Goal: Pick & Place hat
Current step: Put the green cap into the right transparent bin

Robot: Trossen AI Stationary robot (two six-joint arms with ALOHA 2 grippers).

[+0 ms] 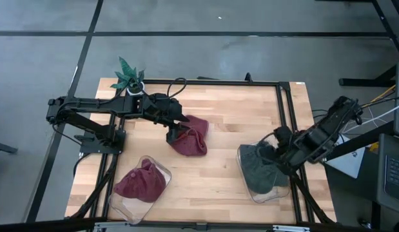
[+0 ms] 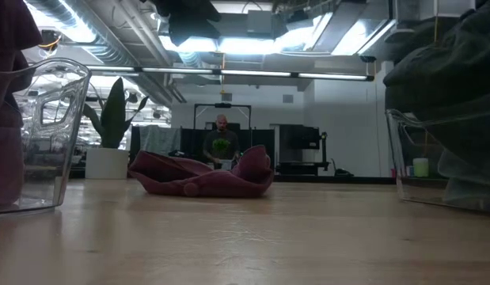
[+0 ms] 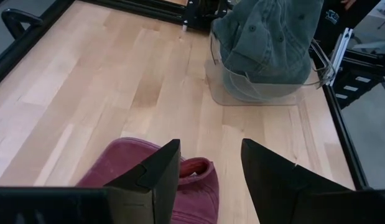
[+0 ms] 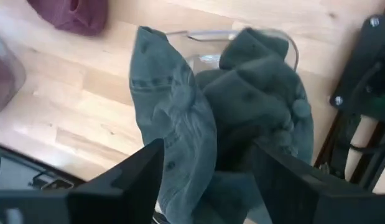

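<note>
Count: three hats, two clear plastic bins, one potted plant [image 1: 128,76], two arms.

Hats: two maroon, one grey-green denim.
- Maroon hat on the table [image 1: 190,136], loose on the bare wood near mid-table, flattened and crumpled in the low view.
- Maroon hat in the bin [image 1: 141,181], sitting in the left clear bin [image 1: 119,203] at the front of the table, well apart from both grippers.
- Grey-green hat [image 1: 258,166], in the right clear bin [image 1: 269,195], piled above its rim.

Left gripper [image 1: 176,131]: right over the loose maroon hat, at its edge nearest the arm. Wrist view shows the fingers [image 3: 155,175] spread apart, nothing between them; the hat lies well below, showing beside one finger, the wood bare past the other. They don't touch the fabric.

Right gripper [image 1: 282,149]: at the right bin, directly above the grey-green hat. Fingers [image 4: 131,168] spread wide on either side of the bunched fabric, not closed on it.

A person [image 2: 221,142] stands in the room beyond the table.
</note>
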